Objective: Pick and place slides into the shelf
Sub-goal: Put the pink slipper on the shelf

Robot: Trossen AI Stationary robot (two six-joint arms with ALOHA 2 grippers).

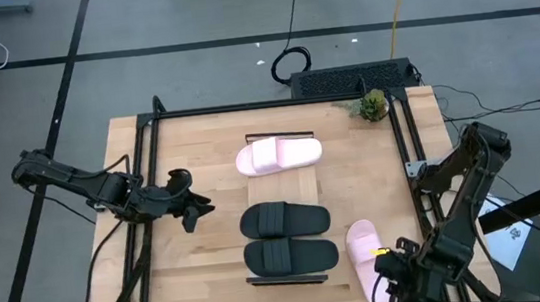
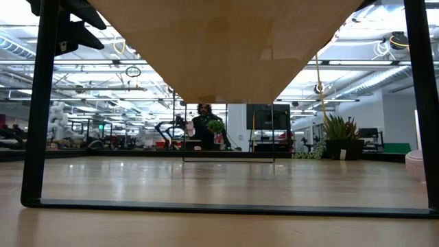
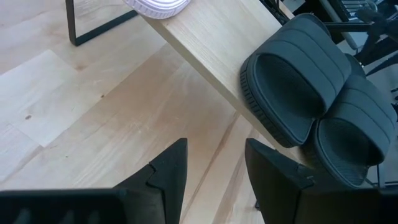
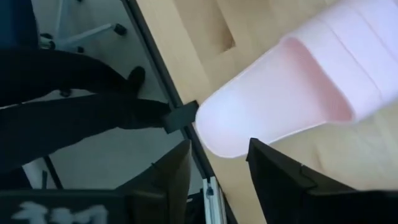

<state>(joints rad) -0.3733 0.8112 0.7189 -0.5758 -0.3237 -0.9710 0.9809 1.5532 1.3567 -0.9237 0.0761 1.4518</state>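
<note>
left arm (image 1: 83, 186): showing as matte black, built of chunky jointed segments with rounded housings
right arm (image 1: 462, 206): showing the same black finish, a small yellow marking sitting near its wrist
left gripper (image 3: 211, 177): showing two dark, angular, stepped fingers
right gripper (image 4: 217, 177): showing matching dark, angular fingers

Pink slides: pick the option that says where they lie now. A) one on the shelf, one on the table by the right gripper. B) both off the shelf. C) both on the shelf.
A: one pink slide lies on the shelf; the other pink slide lies on the table by the right gripper.
</note>
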